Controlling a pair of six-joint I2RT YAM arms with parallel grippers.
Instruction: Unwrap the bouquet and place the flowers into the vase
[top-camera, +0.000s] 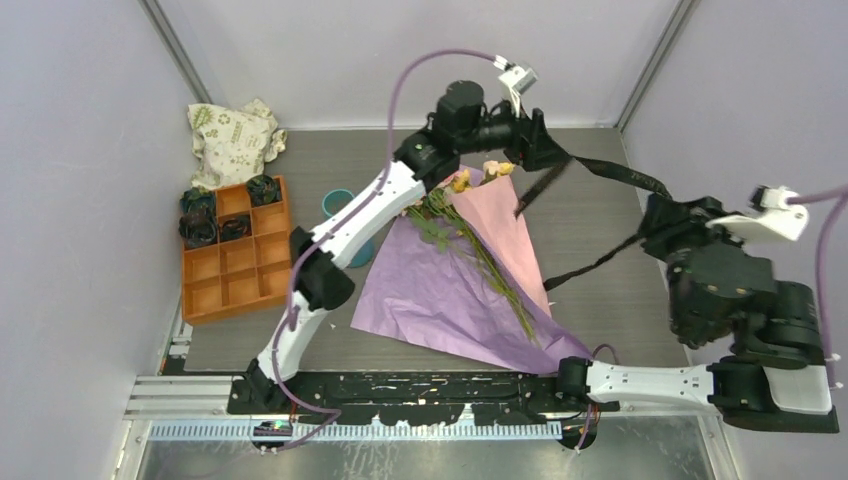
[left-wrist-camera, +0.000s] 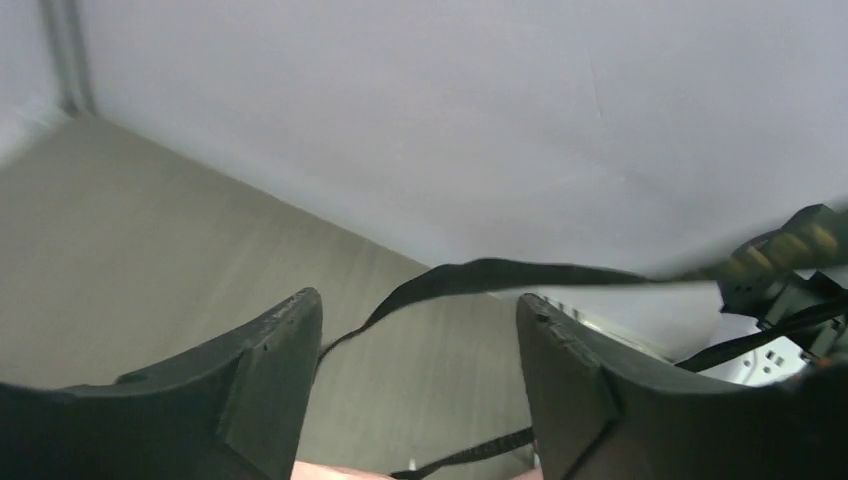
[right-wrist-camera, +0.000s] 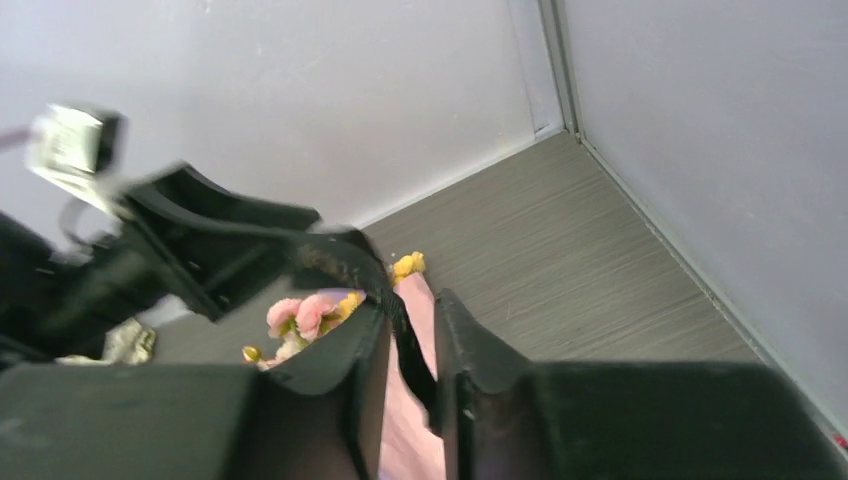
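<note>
The bouquet lies unwrapped on its lilac paper sheet (top-camera: 440, 290) mid-table. The flowers (top-camera: 478, 250) rest on it, stems toward the near edge and blooms (right-wrist-camera: 300, 312) toward the back. The black ribbon (top-camera: 615, 175) stretches in the air between my two grippers, with loose ends hanging down. My left gripper (top-camera: 545, 145) hovers above the blooms with its jaws wide apart, and the ribbon (left-wrist-camera: 500, 272) crosses in front of them untouched. My right gripper (top-camera: 650, 228) hangs at the right, jaws a narrow way apart, with the ribbon (right-wrist-camera: 405, 330) running through the gap. The teal vase (top-camera: 335, 203) is partly hidden behind my left arm.
An orange tray (top-camera: 240, 285) with square compartments sits at the left, dark bundles in its back cells. A cream cloth bag (top-camera: 232, 140) with green print lies in the back left corner. Grey walls close in the back and both sides.
</note>
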